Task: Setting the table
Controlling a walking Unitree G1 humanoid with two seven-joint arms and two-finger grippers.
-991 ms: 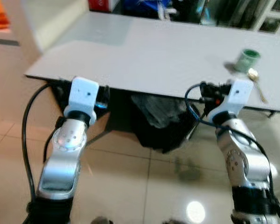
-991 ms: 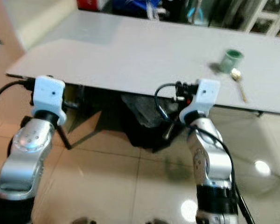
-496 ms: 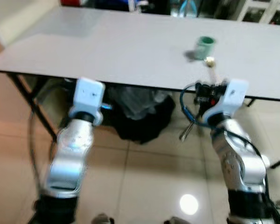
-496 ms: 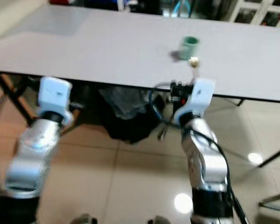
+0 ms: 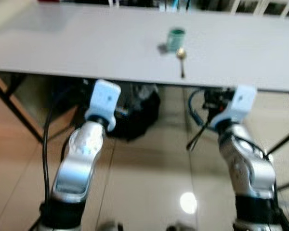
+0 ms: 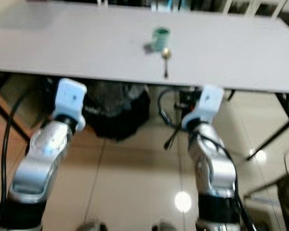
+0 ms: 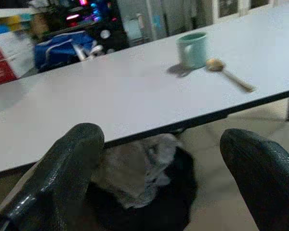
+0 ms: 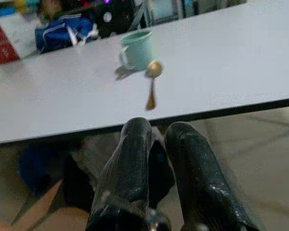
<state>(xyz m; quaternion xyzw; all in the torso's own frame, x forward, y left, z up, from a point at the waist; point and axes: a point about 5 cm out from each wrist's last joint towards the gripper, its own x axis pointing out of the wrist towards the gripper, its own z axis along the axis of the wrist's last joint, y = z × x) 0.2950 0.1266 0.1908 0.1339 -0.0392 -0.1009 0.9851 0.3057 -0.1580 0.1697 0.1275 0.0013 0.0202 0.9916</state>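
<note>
1. The robot is standing on a glossy beige tiled floor (image 5: 149, 178) that is reflecting a ceiling light, with both silver arms raised in front of it, just short of the near edge of the tabletop.
2. The left gripper (image 7: 154, 178) is hovering slightly above the level of the table edge; its two black fingers (image 7: 62, 168) are standing wide apart, so the jaws are released and holding nothing.
3. The right gripper (image 8: 156, 144) is likewise sitting slightly above and just short of the near edge, its fingers (image 8: 130, 159) lying close side by side, so the jaws are clenched on nothing that can be seen.
4. A crumpled black bag (image 5: 135, 108) is lying on the floor under the table, beyond the left arm.
5. The long light-grey tabletop (image 5: 77, 43) is stretching across the head views on dark angled legs.
6. A small gold-coloured metal spoon (image 5: 181, 60) is lying flat near the front edge, handle pointing toward the robot, bowl away.
7. A pale green ceramic mug (image 5: 175, 38) is standing upright just beyond the spoon's bowl, close beside it; contact cannot be told.
8. Behind the far edge, a blue bag (image 7: 62, 48) and a red-and-white box (image 7: 7, 62) are sitting amid blurred dark clutter.
</note>
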